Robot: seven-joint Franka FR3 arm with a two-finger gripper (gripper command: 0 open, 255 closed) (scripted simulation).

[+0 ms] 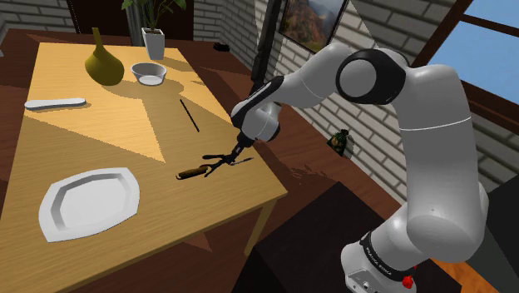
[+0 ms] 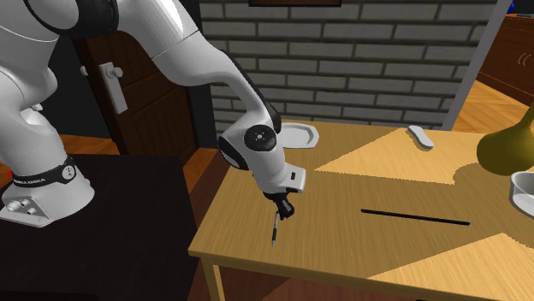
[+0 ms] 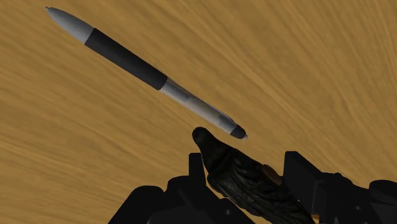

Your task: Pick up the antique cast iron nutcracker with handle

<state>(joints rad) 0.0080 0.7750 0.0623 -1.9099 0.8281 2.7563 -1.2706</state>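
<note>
I saw fingers (image 3: 300, 170) pinched on dark nutcracker (image 3: 232, 167), low at tabletop (image 1: 83, 125) edge, pen (image 3: 127, 60) just beside. Grasp looked made, I judged; lift clear of tabletop was left.

Grained matt wood table (image 3: 95, 159), rough dark mottled nutcracker (image 3: 242, 175), smooth grey pen (image 3: 140, 67) with matt black grip

Hard-edged bright patches cut diagonally across the desk (image 1: 83, 133); the rest sits in shade. Wrist view evenly lit, crisp.
</note>
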